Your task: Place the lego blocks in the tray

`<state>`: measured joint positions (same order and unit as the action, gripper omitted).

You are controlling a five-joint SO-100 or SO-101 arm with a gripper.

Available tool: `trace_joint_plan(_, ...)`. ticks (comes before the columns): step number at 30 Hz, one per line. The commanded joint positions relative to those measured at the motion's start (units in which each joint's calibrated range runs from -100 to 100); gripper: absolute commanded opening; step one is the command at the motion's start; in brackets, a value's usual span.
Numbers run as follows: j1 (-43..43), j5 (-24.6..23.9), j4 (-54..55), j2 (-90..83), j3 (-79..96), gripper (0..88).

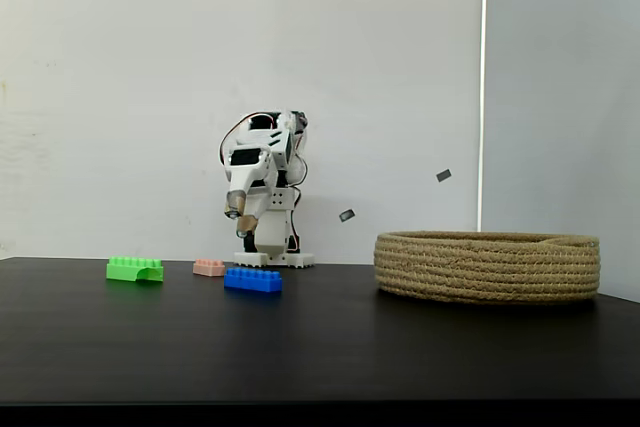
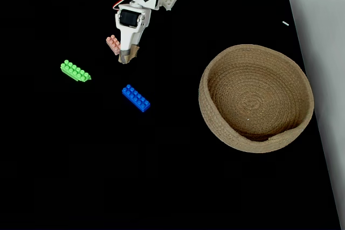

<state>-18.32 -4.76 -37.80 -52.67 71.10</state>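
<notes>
Gripper [image 2: 127,57] top-centre of frame, tips apart, holding nothing, just right of pink brick [image 2: 113,43]. Green brick [image 2: 75,71] left, blue brick [image 2: 136,98] centre, all w/ bare table [image 2: 108,176] around. Tray [image 2: 302,117] near right edge.

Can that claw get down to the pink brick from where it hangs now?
Probably yes. The gripper hangs just beside the pink brick with bare table around it. The green brick and blue brick lie apart, so nothing blocks the way.
</notes>
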Motion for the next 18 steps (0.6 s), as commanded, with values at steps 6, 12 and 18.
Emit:
trace_joint_plan(6,0.68,-3.08,-13.22,27.74,-35.40,21.2)
trace_joint_plan(12,2.49,-4.40,-20.22,37.71,-43.24,29.5)
trace_joint_plan(18,2.82,-6.35,-22.30,45.19,-49.90,32.0)
